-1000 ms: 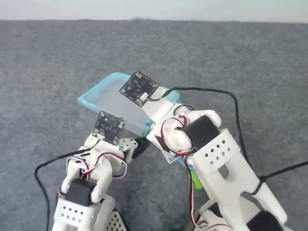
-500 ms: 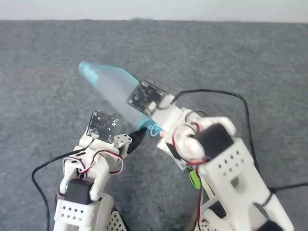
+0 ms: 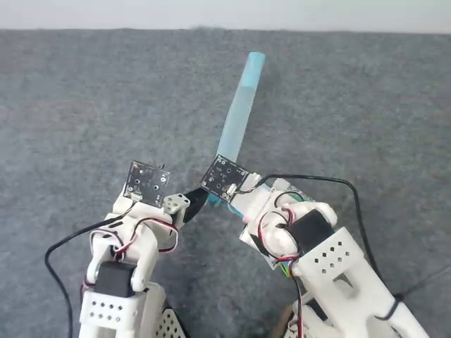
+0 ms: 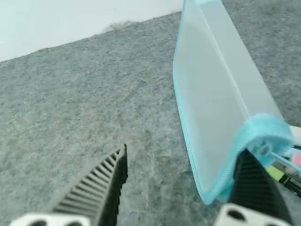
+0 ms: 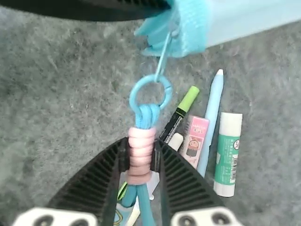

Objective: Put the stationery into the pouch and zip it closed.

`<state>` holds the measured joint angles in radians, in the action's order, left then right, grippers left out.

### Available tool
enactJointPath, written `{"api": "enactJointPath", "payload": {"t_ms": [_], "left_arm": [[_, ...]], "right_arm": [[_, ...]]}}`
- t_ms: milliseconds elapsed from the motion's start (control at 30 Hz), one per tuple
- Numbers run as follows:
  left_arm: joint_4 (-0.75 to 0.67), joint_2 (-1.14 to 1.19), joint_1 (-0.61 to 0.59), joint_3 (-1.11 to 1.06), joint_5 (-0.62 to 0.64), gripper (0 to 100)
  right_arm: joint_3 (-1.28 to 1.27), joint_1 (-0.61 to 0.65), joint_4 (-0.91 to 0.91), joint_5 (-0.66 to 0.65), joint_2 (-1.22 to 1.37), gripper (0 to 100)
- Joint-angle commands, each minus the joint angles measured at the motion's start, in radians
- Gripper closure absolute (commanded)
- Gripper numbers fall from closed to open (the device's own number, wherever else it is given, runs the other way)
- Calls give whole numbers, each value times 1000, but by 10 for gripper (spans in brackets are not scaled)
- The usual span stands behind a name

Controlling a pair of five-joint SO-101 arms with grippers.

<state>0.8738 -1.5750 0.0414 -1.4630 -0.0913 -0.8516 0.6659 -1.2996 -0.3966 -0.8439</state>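
My right end effector (image 5: 141, 149) pinches the zipper cord (image 5: 149, 94); the pouch (image 3: 238, 113) hangs edge-up above stationery (image 5: 212, 127) on the desk (image 3: 91, 98). My left end effector (image 4: 183, 162) gapes beside it. Likely unzipping; next, brace the pouch's corner.

A robotics lab setup: two white plastic arms (image 3: 127, 271), loose wiring (image 3: 276, 229) and bare circuit boards (image 3: 146, 182) on show, stand on a desk (image 3: 70, 105) covered in grey felt against a plain pale wall (image 3: 211, 13).
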Motion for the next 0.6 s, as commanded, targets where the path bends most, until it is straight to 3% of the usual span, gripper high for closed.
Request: {"api": "enactJointPath", "payload": {"t_ms": [0, 367, 567], "left_arm": [[-35, -12, -26, 12, -2, 669], [-80, 9, -135, 12, 26, 669], [-192, 224, -187, 59, 55, 669]], "right_arm": [[-5, -13, 21, 25, -24, 991], [0, -18, 45, 35, 114, 992], [-2, -19, 58, 34, 159, 992]]}}
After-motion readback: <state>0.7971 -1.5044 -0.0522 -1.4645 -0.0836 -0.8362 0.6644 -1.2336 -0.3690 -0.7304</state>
